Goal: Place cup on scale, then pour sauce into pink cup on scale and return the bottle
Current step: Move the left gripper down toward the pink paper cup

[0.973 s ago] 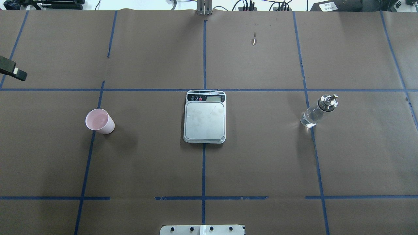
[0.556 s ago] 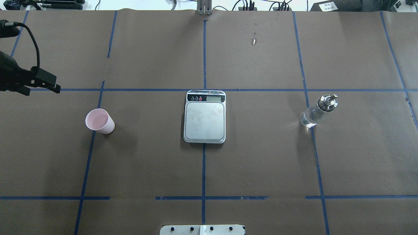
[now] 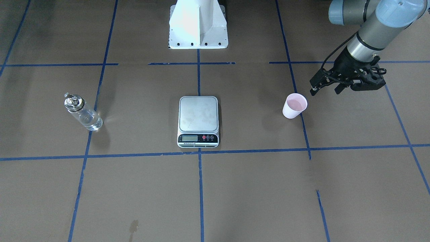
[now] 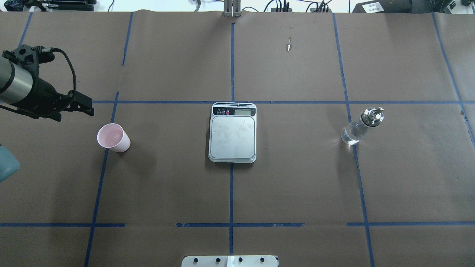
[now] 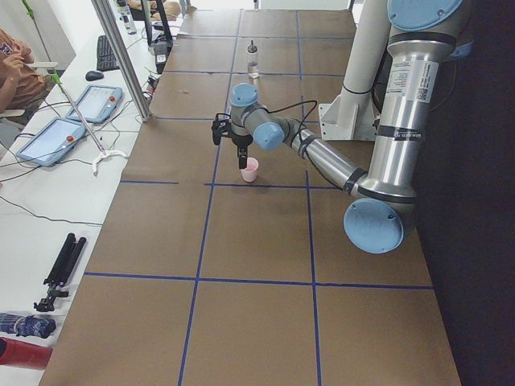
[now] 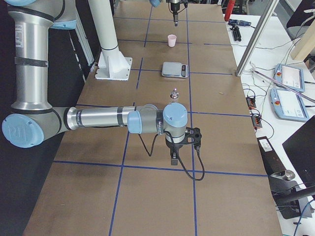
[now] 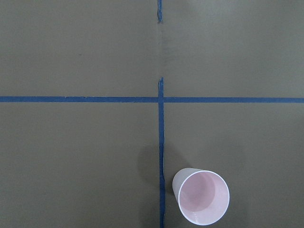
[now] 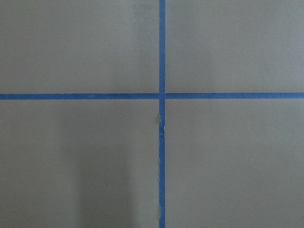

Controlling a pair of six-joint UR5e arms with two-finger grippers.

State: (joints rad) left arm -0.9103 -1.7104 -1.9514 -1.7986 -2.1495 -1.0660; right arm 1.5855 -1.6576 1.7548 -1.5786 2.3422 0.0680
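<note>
The cup (image 3: 294,106) stands upright on the bench (image 3: 134,188), well apart from the scale (image 3: 198,113), with the bottle (image 3: 82,113) on the scale's other side. The left claw (image 3: 325,90) hovers released near the cup, not touching it. It should line its fingers either side of the wall, descend, and close gently so the thin cup neither crushes nor tips. I cannot tell whether the right claw (image 6: 173,158) is released or clenched

The scale (image 4: 232,132) lies on the table (image 4: 297,185) straight before me, the cup (image 4: 113,138) well to its left, the bottle (image 4: 362,126) well to its right. My left gripper (image 4: 83,104) hangs near the cup, beyond it and farther left.
</note>
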